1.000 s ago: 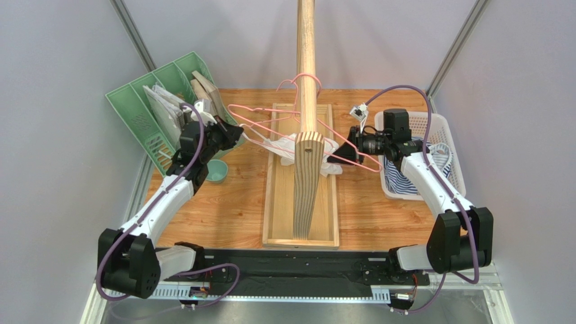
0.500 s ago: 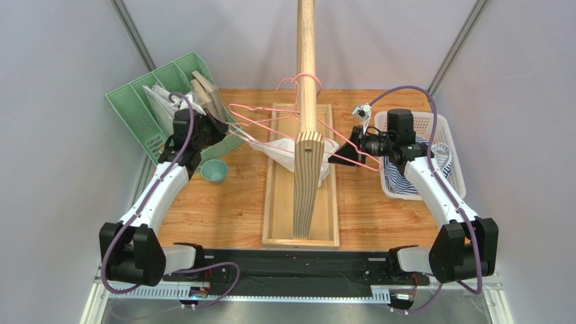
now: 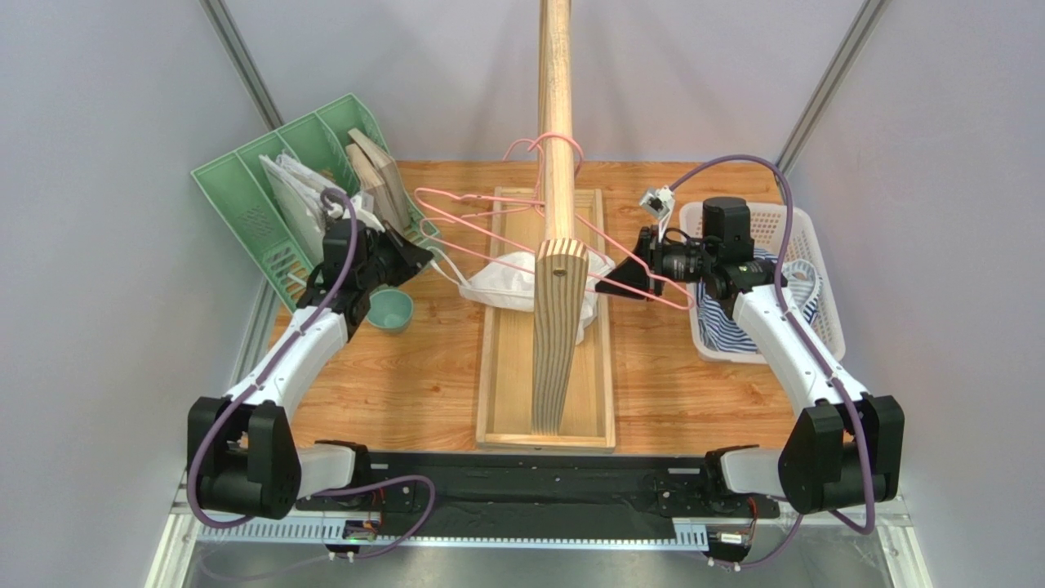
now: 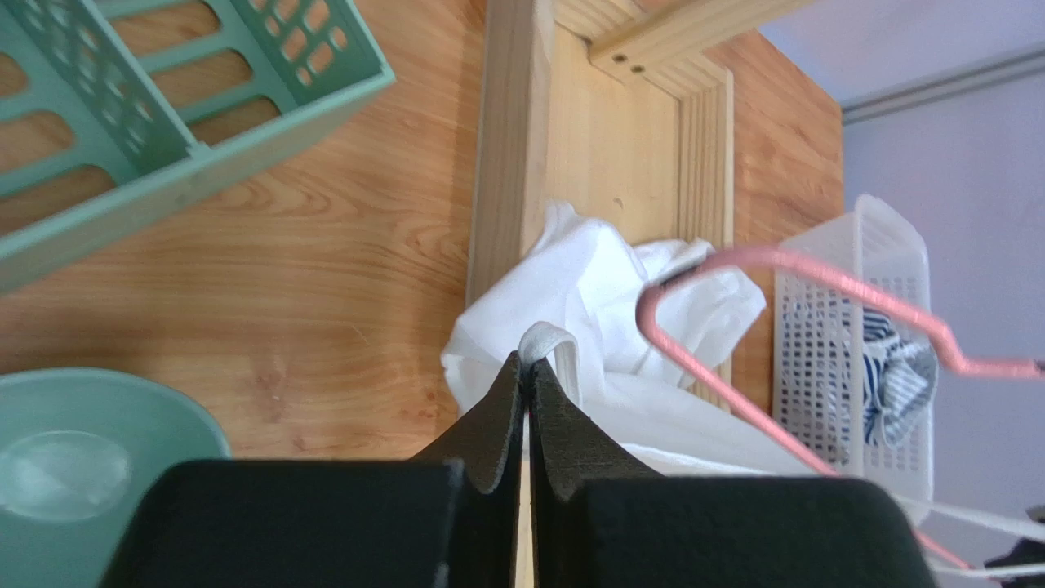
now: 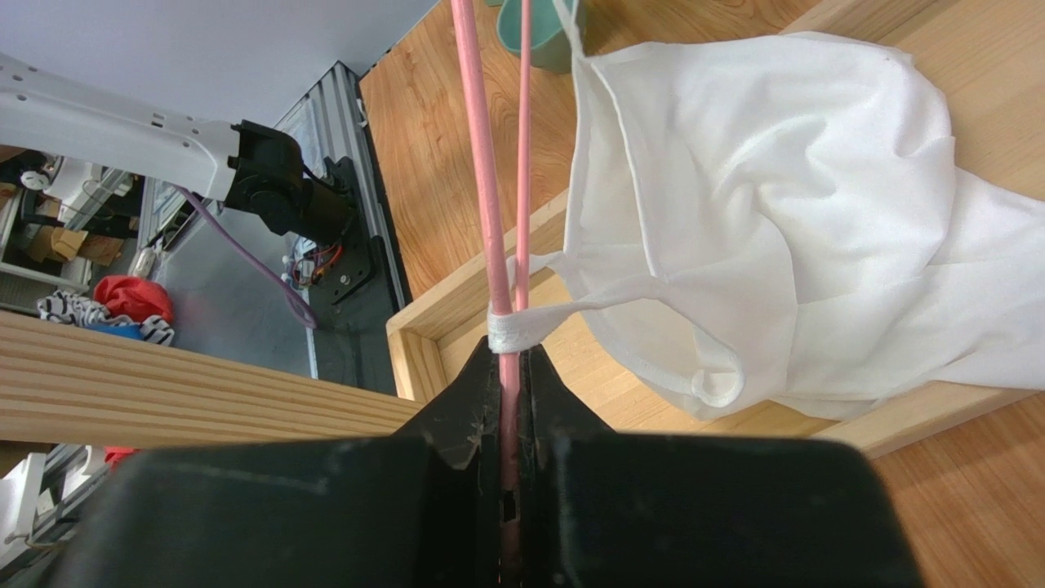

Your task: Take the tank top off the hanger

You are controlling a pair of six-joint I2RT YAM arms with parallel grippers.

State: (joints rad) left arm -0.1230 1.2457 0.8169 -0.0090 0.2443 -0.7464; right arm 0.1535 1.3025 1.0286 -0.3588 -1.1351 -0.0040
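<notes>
Left hand (image 4: 525, 365) pinching tank top (image 4: 601, 294) strap, right hand (image 5: 513, 355) pinching hanger (image 5: 478, 147), second strap round it only in wrist view.

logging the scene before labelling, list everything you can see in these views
tank top: 1, white, bunched on the rack's base, one strap looped on the hanger
hanger: at least 1, pink wire, hooked over the rack
wooden rack: 1, pale wood, table centre
file organiser: 1, green, rear left, holding papers and boards
bowl: 1, teal, left, beside the organiser
basket: 1, white, right, holding a striped cloth
table: 1, wood-grain
left gripper: 1, black, shut on a tank top strap
right gripper: 1, black, shut on the hanger wire
</notes>
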